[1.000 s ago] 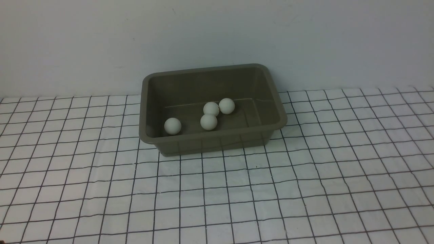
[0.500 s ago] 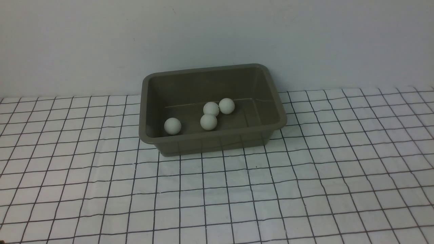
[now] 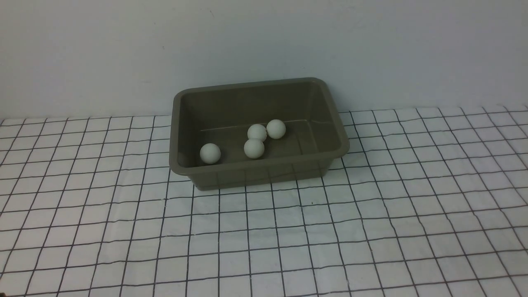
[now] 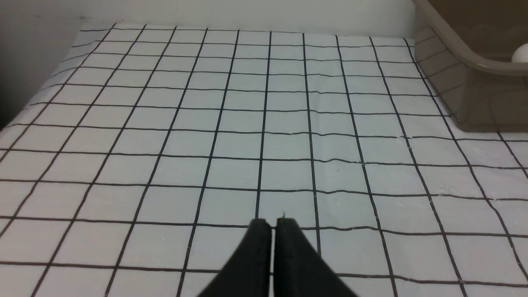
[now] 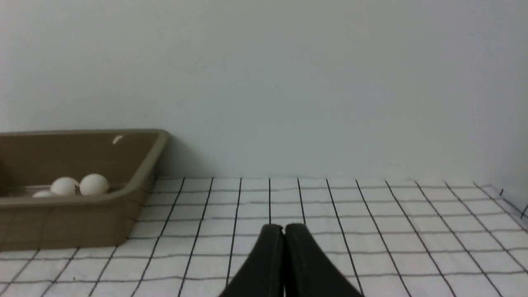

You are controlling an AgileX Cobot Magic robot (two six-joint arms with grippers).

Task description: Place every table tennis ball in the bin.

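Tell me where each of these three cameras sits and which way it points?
Front view: sits between the arms, looks forward and down at the bin holding four table tennis balls on the checked cloth; no robot part shows.
Left wrist view: rides the left arm, low over the cloth; the shut left tool shows, bin corner at the edge.
Right wrist view: rides the right arm, facing the wall; the shut right tool shows.
All three views share the bin and cloth.
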